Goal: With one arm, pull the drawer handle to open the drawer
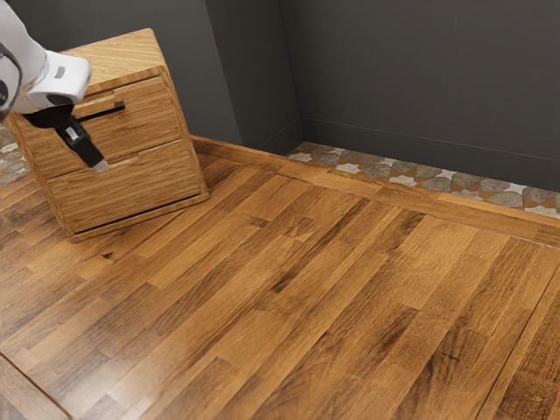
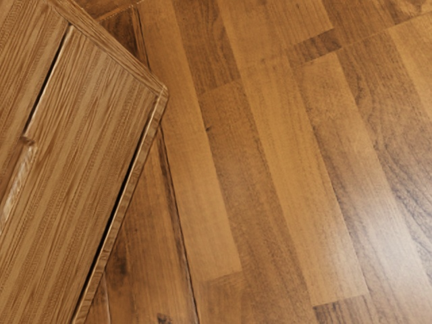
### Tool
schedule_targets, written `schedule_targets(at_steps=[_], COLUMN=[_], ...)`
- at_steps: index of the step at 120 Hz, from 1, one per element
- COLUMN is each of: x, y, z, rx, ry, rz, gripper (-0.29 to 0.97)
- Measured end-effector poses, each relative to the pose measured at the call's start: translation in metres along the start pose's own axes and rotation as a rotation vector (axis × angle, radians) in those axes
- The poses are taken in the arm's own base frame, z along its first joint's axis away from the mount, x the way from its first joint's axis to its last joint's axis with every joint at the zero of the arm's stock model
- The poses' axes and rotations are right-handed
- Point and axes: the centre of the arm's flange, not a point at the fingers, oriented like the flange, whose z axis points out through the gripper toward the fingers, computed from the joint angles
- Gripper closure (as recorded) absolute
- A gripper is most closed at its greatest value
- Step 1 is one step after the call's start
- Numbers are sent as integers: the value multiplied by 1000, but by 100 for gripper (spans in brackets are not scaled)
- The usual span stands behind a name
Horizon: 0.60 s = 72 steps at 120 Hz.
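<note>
- Drawer handle (image 1: 103, 110) sits on the upper drawer (image 1: 144, 118) — lift your gripper (image 1: 98, 162) up to it.
- Jaws apart or together, you cannot tell; straddle the handle, pull straight out.

— How is the light?
— Soft and even, falling from above: the top of the cabinet (image 1: 118, 54) is its palest face, the front a shade darker.
— Shadows?
— A thin dark line under the cabinet's base on the floor (image 1: 332, 289). The grey walls (image 1: 420, 70) are dim.
— Glare?
— Mild. In the wrist view a pale sheen lies across the floor's planks at the lower right.
</note>
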Motion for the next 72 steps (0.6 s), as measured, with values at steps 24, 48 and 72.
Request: schedule_targets(at_steps=[24, 48, 72], x=[51, 52, 41], y=[-38, -61, -73], z=[68, 71, 67], rx=[70, 226, 327], ry=[66, -54, -139], rz=[132, 347, 419], gripper=[0, 0, 0])
